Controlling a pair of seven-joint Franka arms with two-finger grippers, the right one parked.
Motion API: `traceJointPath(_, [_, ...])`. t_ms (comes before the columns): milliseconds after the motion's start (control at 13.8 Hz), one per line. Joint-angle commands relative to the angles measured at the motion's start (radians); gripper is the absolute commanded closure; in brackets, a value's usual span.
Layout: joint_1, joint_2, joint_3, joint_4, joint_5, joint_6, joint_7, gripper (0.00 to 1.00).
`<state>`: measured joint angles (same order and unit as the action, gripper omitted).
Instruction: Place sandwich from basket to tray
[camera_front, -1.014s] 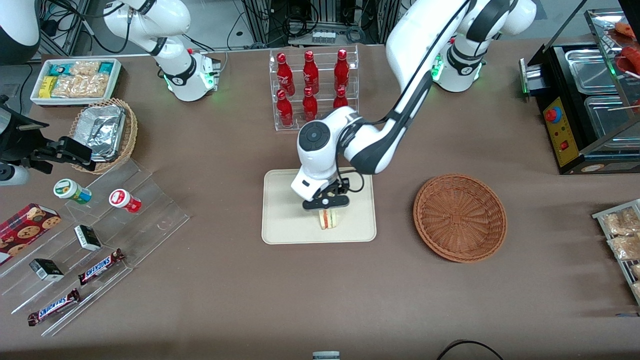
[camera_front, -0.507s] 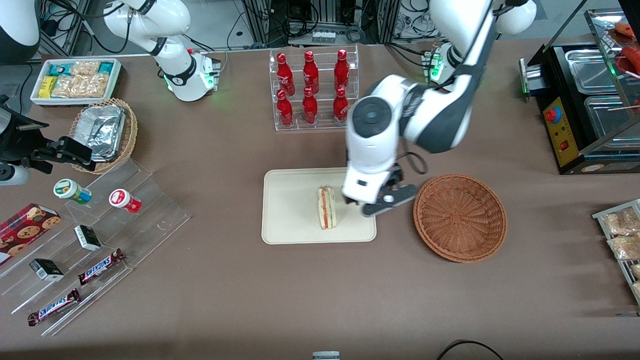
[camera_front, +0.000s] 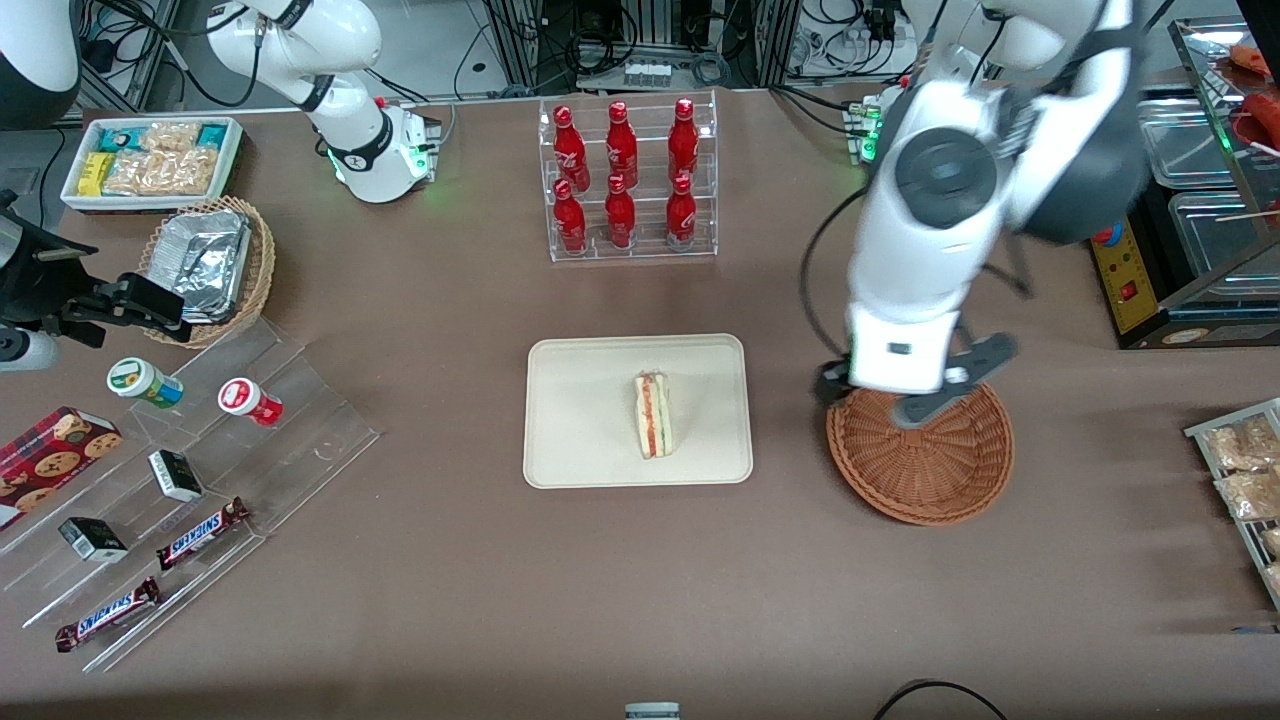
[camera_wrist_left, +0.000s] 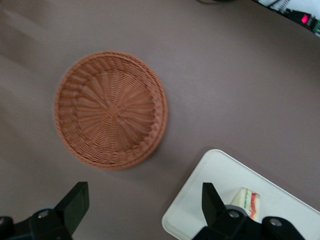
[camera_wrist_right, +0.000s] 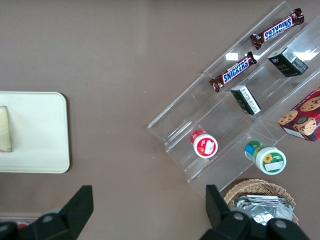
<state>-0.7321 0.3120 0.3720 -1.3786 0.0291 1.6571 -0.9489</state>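
Brown table (camera_front: 450, 560), sandwich delivered to tray.
Sandwich (camera_front: 653, 414) lies on tray (camera_front: 560, 400), cut edge up; at its 3 o'clock, basket (camera_front: 930, 480) holds nothing, and end effector (camera_front: 915, 385) hangs above its rim, fingers spread, gripping nothing.

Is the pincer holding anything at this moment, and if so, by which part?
Nothing is held. The pincer is open and empty above the basket; the sandwich lies on the tray.

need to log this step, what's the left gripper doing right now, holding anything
Left gripper: open, holding nothing, above the table between the basket and the tray. The sandwich lies on the tray.
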Motion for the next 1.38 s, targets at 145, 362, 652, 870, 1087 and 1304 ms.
traceJointPath(145, [-0.013, -0.163, 0.18, -0.112, -0.075, -0.082, 0.279, 0.01])
traceJointPath(362, [-0.013, -0.237, 0.281, -0.154, -0.075, -0.115, 0.437, 0.01])
traceJointPath(652, [-0.013, -0.258, 0.409, -0.151, -0.08, -0.157, 0.643, 0.01])
traceJointPath(870, [-0.013, -0.254, 0.436, -0.145, -0.101, -0.152, 0.668, 0.01])
traceJointPath(1087, [-0.01, -0.248, 0.444, -0.14, -0.109, -0.143, 0.667, 0.01])
traceJointPath(1304, [0.304, -0.241, 0.176, -0.102, -0.159, -0.151, 0.68, 0.01])
